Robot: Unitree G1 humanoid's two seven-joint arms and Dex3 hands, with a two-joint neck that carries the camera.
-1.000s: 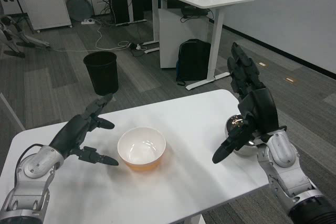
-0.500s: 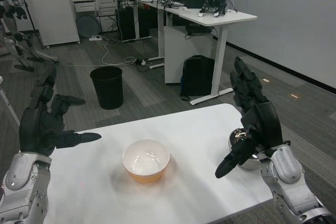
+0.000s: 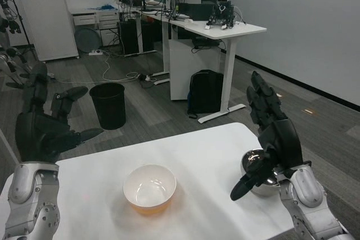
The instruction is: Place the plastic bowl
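Two bowls on table [image 3: 208,150] (both hands, left hand [image 3: 42,125], right hand [image 3: 274,133], spread, holding nothing).

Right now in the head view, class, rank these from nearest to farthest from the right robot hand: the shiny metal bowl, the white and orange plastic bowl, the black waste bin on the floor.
1. Shiny metal bowl: right beside the right robot hand, at the table's right edge.
2. White and orange plastic bowl: mid-table, to the left.
3. Black waste bin: on the floor beyond the table, far left.

Left hand [image 3: 42,130] raised, fingers spread, holding nothing. Right hand [image 3: 274,139] upright, fingers extended, thumb lowered.
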